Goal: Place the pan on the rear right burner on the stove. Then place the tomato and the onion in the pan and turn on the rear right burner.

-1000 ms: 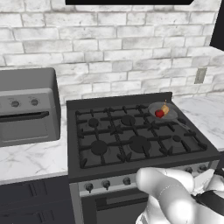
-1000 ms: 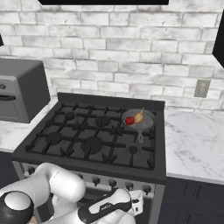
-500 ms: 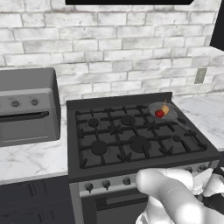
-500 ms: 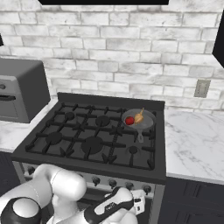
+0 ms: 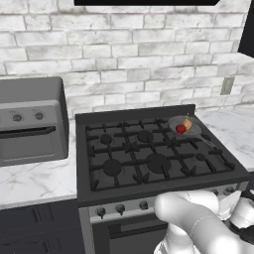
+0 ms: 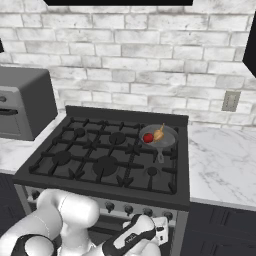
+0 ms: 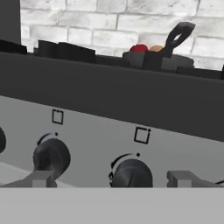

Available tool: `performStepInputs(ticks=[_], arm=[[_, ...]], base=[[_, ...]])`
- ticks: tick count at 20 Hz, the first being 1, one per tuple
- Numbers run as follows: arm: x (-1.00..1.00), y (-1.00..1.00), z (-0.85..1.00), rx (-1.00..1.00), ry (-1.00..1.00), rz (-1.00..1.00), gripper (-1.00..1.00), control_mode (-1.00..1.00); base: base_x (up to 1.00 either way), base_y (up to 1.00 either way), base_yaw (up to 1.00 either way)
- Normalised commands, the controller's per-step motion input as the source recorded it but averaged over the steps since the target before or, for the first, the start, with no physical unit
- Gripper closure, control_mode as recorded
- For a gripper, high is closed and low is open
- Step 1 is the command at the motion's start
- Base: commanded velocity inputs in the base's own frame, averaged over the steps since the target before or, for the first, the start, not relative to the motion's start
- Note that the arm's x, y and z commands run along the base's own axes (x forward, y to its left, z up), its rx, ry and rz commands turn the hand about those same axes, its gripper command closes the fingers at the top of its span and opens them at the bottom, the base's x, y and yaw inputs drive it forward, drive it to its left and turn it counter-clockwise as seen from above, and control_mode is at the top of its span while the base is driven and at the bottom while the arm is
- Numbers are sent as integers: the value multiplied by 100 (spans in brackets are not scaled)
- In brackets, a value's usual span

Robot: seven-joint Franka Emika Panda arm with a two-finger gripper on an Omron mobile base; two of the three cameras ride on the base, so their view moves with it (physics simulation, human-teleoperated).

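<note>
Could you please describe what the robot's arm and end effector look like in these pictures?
The arm is glossy white with rounded, bulging segments and dark joints. The wrist link is black with small white lettering, ending in a white hand. The end effector has two small grey finger tips.

Glossy red tomato (image 6: 148,137) in grey metal pan (image 6: 167,141).

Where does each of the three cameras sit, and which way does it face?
Left base view: behind the arm's left, looking down over the stove; white arm at lower right.
Right base view: behind the arm's right, same stove; arm at lower left, end effector low by the front panel.
Hand view: low, facing two knobs; open finger tips at the bottom.
Shared by all: the pan holding the tomato and onion.
</note>
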Motion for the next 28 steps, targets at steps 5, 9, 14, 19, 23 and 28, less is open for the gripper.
performStepInputs(ticks=[5,9,14,19,23,28], arm=[[18,0,-9,0,0,0,-100,-100],[20,0,-7,0,0,0,-100,-100],[10,-4,-8,0,0,0,-100,-100],[3,-5,-11,0,0,0,-100,-100],[6,-1,-12,0,0,0,-100,-100],[8,-3,-6,0,0,0,-100,-100]], base=[[0,0,0],[0,0,0],[0,0,0],[0,0,0],[0,0,0],[0,0,0]])
